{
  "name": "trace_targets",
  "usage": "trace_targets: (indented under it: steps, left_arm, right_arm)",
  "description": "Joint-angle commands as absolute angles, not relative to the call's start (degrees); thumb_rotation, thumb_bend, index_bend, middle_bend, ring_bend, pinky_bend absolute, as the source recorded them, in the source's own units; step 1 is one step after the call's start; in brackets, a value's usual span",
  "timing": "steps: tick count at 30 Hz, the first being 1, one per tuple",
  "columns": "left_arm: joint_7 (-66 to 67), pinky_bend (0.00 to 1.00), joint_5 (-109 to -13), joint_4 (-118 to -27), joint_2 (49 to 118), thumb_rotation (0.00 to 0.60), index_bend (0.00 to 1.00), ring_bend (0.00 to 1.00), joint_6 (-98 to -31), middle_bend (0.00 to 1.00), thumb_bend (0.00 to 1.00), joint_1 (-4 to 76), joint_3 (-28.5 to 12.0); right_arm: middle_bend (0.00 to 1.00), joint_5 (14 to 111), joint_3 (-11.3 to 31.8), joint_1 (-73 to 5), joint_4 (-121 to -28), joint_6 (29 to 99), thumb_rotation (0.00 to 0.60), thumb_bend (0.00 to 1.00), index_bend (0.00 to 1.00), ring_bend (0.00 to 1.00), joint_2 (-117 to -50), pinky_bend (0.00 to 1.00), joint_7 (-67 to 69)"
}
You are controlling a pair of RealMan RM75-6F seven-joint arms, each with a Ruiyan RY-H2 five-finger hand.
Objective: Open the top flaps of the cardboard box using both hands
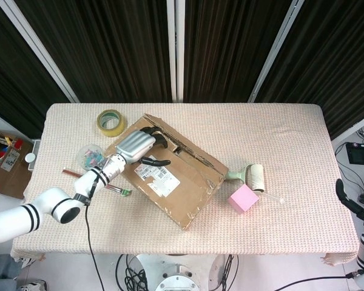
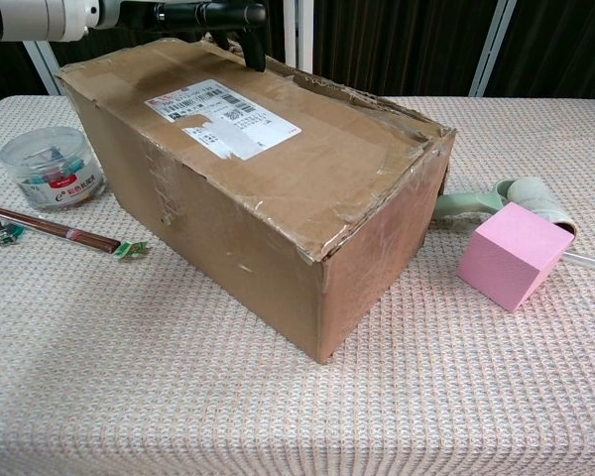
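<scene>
The brown cardboard box lies at an angle in the middle of the table, its top flaps down, a white label on top. My left hand rests on the box's far left end. Its dark fingers are spread and reach the seam along the far flap, and nothing is gripped. In the chest view the left hand shows at the top edge, one fingertip pointing down onto the box. A dark part of my right hand shows off the table's right edge; how its fingers stand is unclear.
A yellow tape roll lies behind the box's left end. A clear jar of clips and a thin red-brown stick sit left of the box. A pink cube and a green lint roller lie to its right.
</scene>
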State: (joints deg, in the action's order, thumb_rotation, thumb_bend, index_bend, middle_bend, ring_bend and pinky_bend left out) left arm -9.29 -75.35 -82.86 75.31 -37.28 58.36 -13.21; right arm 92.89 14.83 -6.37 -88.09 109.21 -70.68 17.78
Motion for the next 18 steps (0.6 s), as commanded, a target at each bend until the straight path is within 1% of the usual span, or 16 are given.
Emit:
trace_targets:
  steps: [1,5,14,18]
  left_arm:
    - [-9.39,0.16,-75.27,-82.62,75.31,0.000,0.37,0.09,-36.83,0.35,0.00,58.68,-12.95]
    - [-9.73,0.16,-75.27,-83.11,74.82,0.000,0.37,0.09,-37.32,0.42,0.00,58.76,-13.16]
    - [-11.28,0.16,-76.75,-86.00,72.20,0.000,0.36,0.09,-38.94,0.49,0.00,58.74,-13.76]
    - [-12.11,0.16,-77.44,-88.30,69.92,0.000,0.37,0.10,-40.67,0.50,0.00,58.16,-14.40]
  right_arm:
    - [0.00,92.84,14.87,-6.28,-87.98,109.28,0.600,0.24,0.00,0.00,-70.76,0.00,17.99]
    - [0.00,92.27,15.20,-6.23,-87.56,109.16,0.600,0.24,0.00,0.00,-70.88,0.00,18.29]
    - [0.00,92.33,15.44,-6.34,-87.60,108.95,0.600,0.24,0.00,0.00,-71.09,0.00,18.13]
    - [0.00,92.39,15.63,-6.37,-87.95,108.99,0.600,0.24,0.00,0.00,-71.02,0.00,17.97]
